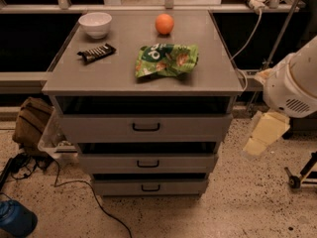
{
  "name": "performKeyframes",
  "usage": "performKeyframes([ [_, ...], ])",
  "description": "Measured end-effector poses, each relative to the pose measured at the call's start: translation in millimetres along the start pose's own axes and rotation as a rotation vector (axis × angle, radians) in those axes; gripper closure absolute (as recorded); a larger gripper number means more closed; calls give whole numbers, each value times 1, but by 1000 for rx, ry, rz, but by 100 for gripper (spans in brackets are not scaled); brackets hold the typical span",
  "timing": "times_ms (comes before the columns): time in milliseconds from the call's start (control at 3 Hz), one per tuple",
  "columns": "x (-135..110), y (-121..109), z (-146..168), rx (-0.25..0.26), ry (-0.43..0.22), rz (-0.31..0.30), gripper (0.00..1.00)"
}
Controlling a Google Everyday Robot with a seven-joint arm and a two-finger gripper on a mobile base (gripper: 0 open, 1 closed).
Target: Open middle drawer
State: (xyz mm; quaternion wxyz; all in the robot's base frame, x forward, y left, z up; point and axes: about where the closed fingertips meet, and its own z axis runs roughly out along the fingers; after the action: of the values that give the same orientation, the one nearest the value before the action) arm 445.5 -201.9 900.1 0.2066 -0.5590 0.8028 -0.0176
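In the camera view, the middle drawer (193, 162) sat pushed in between the taller top drawer (198, 128) and the narrower bottom drawer (183, 186), its small black bar handle (148, 163) facing out and unobstructed. The gripper (265, 133) hung to the right of the cabinet, well apart from that handle, probably staged for an approach; it was spread open. A white bowl (95, 24), orange (164, 24), chocolate bar (96, 52) and green snack bag (166, 60) lay on the worktop (124, 38), away from the drawer fronts, so they seemed unlikely to hinder a pull.
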Motion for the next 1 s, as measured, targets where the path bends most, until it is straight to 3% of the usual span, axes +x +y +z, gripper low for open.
performKeyframes([
  [667, -3, 11, 18, -6, 25, -5, 0],
  [1000, -11, 41, 65, -35, 15, 5, 0],
])
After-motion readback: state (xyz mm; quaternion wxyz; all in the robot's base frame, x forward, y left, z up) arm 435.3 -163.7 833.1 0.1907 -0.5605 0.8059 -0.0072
